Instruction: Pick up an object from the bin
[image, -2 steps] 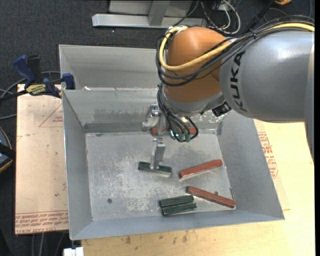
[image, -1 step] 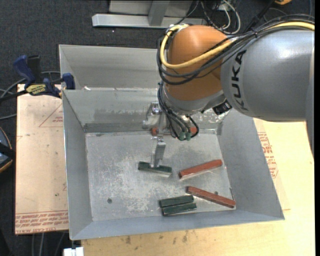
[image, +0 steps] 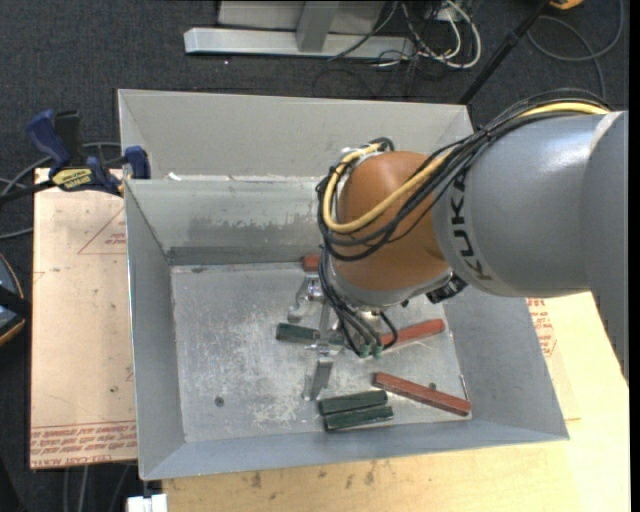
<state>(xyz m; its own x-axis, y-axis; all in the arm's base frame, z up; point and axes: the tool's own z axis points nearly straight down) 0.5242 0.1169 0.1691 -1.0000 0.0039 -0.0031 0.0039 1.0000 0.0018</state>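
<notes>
My gripper (image: 314, 342) hangs under the arm's orange dome over the middle of the bin, open. One metal finger (image: 321, 376) reaches down toward the front and the other (image: 308, 294) sits toward the back. A small dark green bar (image: 294, 333) lies on the floor between them, its right end under the gripper body. Just in front of the lower finger lie two dark green blocks (image: 353, 408) side by side. A red bar (image: 417, 331) pokes out from under the dome on the right.
A longer red-brown bar (image: 421, 394) lies slanted near the front right corner. A small red piece (image: 311, 262) rests by the back wall. The arm and dome hide the bin's right middle. The left half of the floor is bare metal.
</notes>
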